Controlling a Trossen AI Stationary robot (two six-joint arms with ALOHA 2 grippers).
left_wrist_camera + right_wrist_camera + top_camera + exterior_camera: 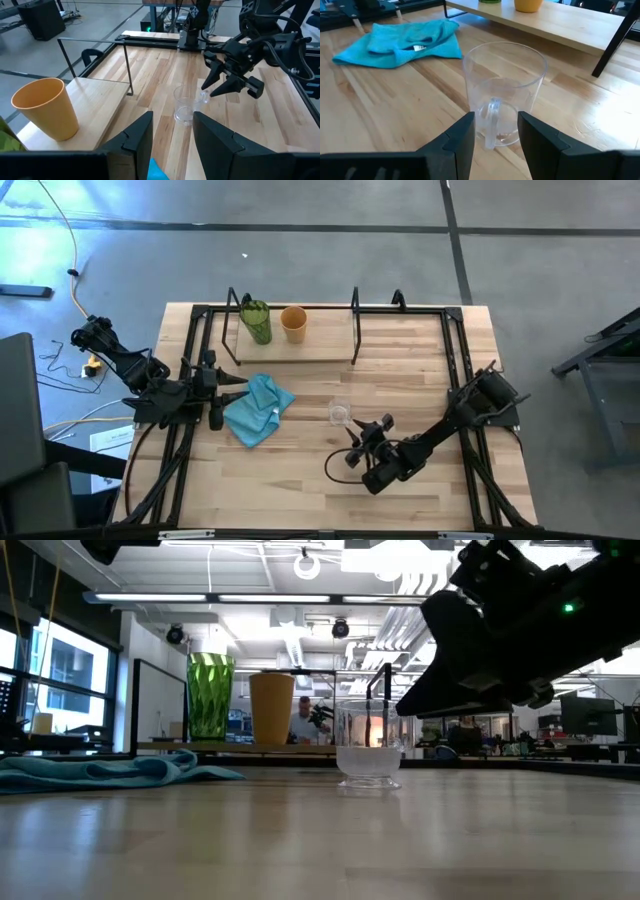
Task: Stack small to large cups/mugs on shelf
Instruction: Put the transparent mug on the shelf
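Our right end effector (352, 443) hovers spread and empty, fingers pointing at the small clear glass cup (340, 415), which stands just beside it at roughly 11 o'clock on the surface (420, 360). From the wrist, the cup's handle faces us between the fingers. The shelf (320, 345) sits beyond at 12 o'clock, holding the green tumbler (256, 321) and the orange cup (293, 323). Our left end effector (228, 392) waits unclenched at 9 o'clock by the blue cloth (257, 408). We judge that a fingertip could clip the thin wall or handle and tip the light cup, or the smooth glass could slip.
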